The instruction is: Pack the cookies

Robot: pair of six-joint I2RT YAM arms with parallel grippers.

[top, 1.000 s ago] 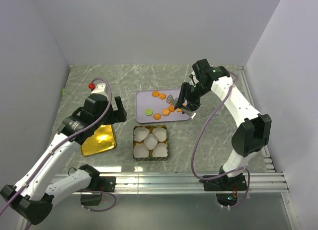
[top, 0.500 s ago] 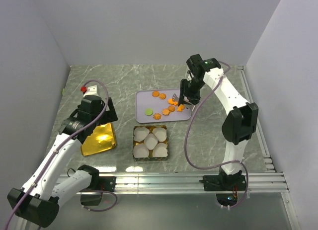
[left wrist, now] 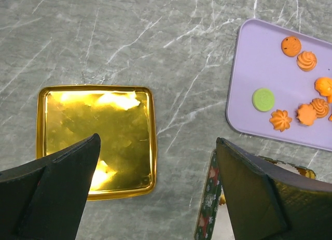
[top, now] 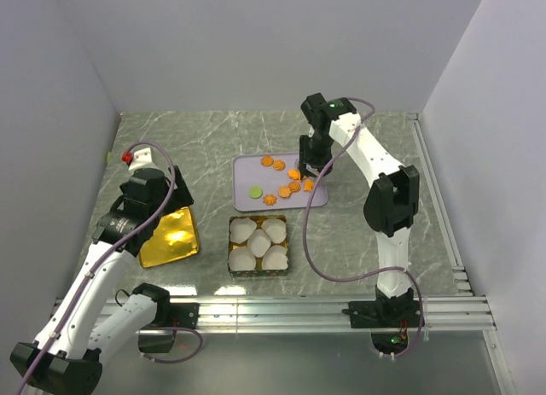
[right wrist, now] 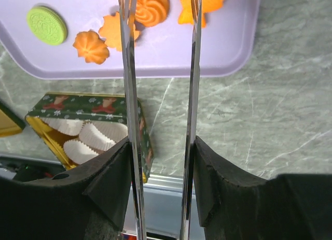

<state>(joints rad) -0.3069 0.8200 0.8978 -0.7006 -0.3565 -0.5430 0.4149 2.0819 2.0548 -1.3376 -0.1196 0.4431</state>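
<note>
Tips of tongs [right wrist: 127, 69] and three cookies [right wrist: 152, 5] past the top edge

Bright, even overhead light, faint soft shadows, hot glare on the gold lid [left wrist: 98, 131], mostly sharp focus.

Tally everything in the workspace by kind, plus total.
Orange cookies: 7 in view
Green cookie: 1
Paper cups: 5
Tray: 1
Tin: 1
Gold lid: 1
Tongs: 1, in right gripper
Total: 17
</note>
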